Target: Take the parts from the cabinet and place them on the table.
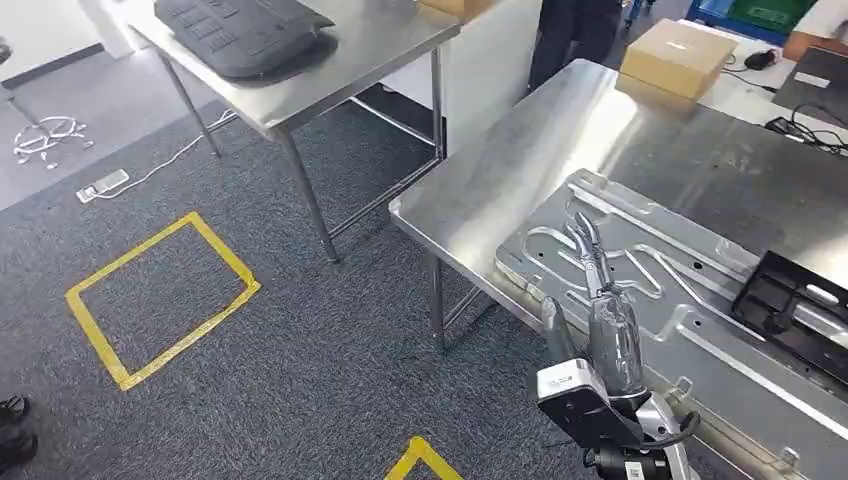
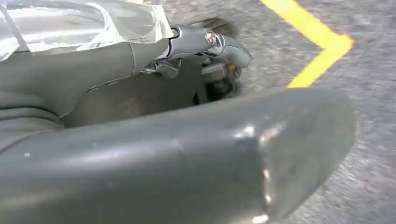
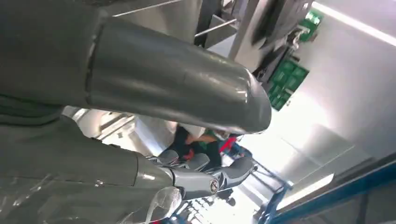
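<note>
A large silver stamped metal part [image 1: 700, 300] lies flat on the steel table [image 1: 560, 160] at the right. A black plastic frame part [image 1: 800, 300] rests on its right end. My right hand [image 1: 598, 275] reaches over the near end of the silver part, fingers stretched out and holding nothing. In the right wrist view that hand [image 3: 187, 177] shows its thumb apart from the fingers with nothing between them. My left hand [image 2: 205, 51] hangs above the grey carpet, thumb apart from the fingers and empty.
A second steel table [image 1: 330, 70] at the back left carries a black moulded panel [image 1: 245, 35]. A cardboard box [image 1: 678, 55] sits at the far table edge; a person [image 1: 570, 30] stands behind. Yellow tape squares [image 1: 160, 300] and a power strip [image 1: 103, 184] mark the carpet.
</note>
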Action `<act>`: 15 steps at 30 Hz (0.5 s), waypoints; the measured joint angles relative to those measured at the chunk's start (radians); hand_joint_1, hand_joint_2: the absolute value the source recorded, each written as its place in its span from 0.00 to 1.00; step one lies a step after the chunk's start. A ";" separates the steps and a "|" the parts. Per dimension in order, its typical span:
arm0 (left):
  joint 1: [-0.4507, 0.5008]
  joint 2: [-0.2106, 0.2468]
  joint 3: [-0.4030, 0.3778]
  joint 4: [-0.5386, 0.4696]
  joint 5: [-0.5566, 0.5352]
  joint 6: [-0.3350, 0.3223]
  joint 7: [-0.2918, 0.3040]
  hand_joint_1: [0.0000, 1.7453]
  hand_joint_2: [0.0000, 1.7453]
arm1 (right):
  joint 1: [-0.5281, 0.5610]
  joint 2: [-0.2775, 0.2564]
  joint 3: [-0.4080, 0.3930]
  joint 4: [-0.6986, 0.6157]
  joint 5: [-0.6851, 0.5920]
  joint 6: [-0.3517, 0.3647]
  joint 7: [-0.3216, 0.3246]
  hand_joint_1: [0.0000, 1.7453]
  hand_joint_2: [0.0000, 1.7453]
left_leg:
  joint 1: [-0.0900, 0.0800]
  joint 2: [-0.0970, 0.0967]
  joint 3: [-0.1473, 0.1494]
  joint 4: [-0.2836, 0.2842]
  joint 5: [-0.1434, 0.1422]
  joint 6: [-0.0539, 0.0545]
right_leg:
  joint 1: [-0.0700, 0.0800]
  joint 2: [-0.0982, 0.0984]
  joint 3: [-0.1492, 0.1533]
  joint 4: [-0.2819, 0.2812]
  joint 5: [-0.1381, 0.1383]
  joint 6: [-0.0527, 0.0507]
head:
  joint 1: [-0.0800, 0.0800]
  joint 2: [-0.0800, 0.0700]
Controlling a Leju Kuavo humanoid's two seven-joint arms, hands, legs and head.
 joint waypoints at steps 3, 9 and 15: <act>0.003 0.000 -0.005 0.000 -0.002 0.003 0.003 0.00 0.00 | -0.001 0.000 0.002 0.000 -0.002 0.008 -0.007 0.00 0.00 | -0.009 -0.039 -0.014 -0.004 0.001 0.006 | 0.003 -0.040 0.003 -0.006 -0.003 0.012 | 0.000 0.000; 0.000 -0.005 -0.015 0.000 -0.027 0.015 0.009 0.00 0.00 | -0.002 0.000 0.009 -0.002 -0.012 0.037 -0.020 0.00 0.00 | 0.006 -0.125 0.004 -0.028 0.021 0.026 | 0.004 0.098 -0.123 0.279 -0.149 0.021 | 0.003 0.000; -0.006 -0.005 -0.038 0.000 -0.059 0.054 0.036 0.00 0.00 | -0.007 0.000 0.024 -0.001 -0.031 0.073 -0.033 0.00 0.00 | 0.010 -0.218 0.000 0.002 0.001 -0.001 | -0.018 0.195 -0.028 0.018 0.008 0.045 | 0.003 0.000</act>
